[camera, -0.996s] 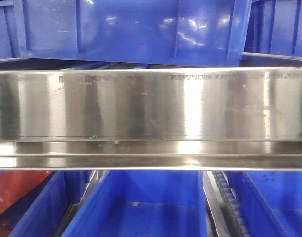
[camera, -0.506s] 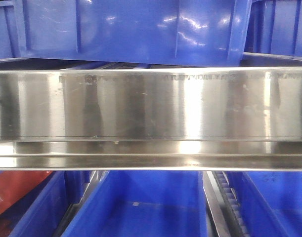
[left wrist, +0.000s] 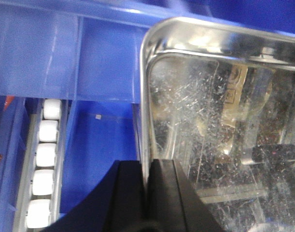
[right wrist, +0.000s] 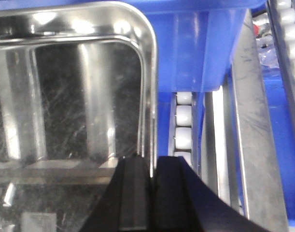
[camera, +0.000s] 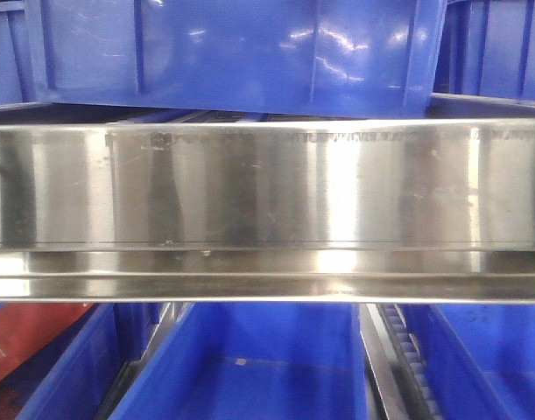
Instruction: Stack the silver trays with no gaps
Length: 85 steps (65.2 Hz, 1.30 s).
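The left gripper (left wrist: 146, 168) has two black fingers, and they are pressed together on the thin rim of a shallow silver tray (left wrist: 210, 121) made of shiny steel with round corners. It pinches the tray's left edge. The right gripper (right wrist: 152, 163) is also black, and it squeezes the rim on the tray's right edge in the same way. The tray sits between the two grippers, held at both sides. Its floor is scratched and shines like a mirror.

Big blue plastic bins (left wrist: 89, 72) are behind and below the tray. A row of small white rollers (left wrist: 46, 159) runs beside the left gripper, and more white rollers (right wrist: 183, 125) show near the right one. In the front view, a long shiny steel strip (camera: 267, 188) goes all the way across, with blue bins above and under it. No gripper shows there.
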Available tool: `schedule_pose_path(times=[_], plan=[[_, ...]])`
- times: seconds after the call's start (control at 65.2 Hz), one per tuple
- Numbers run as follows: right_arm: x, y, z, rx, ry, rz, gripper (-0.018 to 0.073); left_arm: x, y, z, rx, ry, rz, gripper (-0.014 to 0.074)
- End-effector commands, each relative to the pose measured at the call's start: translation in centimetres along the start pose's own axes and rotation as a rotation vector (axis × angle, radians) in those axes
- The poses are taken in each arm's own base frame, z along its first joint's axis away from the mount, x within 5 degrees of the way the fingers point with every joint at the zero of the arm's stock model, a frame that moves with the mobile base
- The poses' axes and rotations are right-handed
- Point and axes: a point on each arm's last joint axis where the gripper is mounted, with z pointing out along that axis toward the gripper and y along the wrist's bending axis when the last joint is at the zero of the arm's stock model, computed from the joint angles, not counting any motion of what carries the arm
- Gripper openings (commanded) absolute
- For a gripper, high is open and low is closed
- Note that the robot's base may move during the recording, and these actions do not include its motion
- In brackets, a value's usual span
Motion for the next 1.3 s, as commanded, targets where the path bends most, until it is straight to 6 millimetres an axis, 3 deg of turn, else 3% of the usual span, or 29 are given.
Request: schedule_pose_path(times=[0.0, 0.613, 0.889, 1.288], plan=[[-0.3, -0.7, -1.0, 0.045, -0.041, -0.025, -0.0065, -0.6, 0.9, -1.2, -0.061, -0.046, 0.020, -0.0017], [-0.5, -0.6, -1.0, 0.038, -0.055, -0.027, -0.0065, -0.5, 0.6, -1.2, -0.028, -0.044, 0.009, -0.0017], [-0.4, -0.8, -1.0, 0.057, -0.048, -0.032, -0.0065, 0.1, -0.7, -1.1, -0.061, -0.052, 0.038, -0.0017], [-0.4, -0.8, -1.0, 0.056, -0.049, -0.032, -0.0065, -0.6, -0.9, -1.8, -0.065, -0.075, 0.029, -0.0017]])
